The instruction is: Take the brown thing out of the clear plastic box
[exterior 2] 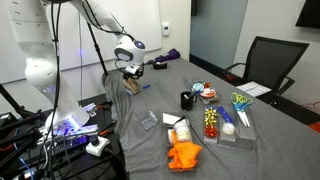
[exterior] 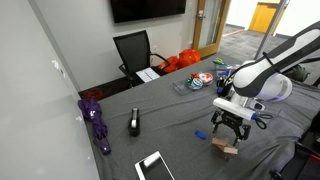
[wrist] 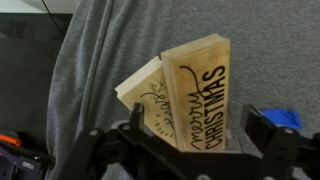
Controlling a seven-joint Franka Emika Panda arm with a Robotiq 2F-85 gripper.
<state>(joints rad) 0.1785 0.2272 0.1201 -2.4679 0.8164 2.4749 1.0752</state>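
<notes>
The brown thing [wrist: 200, 95] is a tan wooden block printed "merry CHRISTMAS". It stands tilted on the grey cloth, and a paler, similar piece [wrist: 140, 92] leans behind it. I cannot make out the clear plastic box for certain; a faint greyish edge shows at the block's base. My gripper [wrist: 198, 135] is open just above the block, with one finger on each side and a gap at both. In both exterior views the gripper [exterior: 231, 128] [exterior 2: 131, 77] hangs over the brown thing [exterior: 225, 147] [exterior 2: 130, 87] near the table's edge.
A small blue object [wrist: 281, 118] [exterior: 199, 134] lies next to the gripper. A larger clear container with colourful contents [exterior 2: 225, 125] [exterior: 200, 80], an orange cloth [exterior 2: 183, 155], a black cup [exterior 2: 187, 99], a black object [exterior: 134, 123], a purple thing [exterior: 97, 122] and a white-edged tablet [exterior: 155, 166] are on the table.
</notes>
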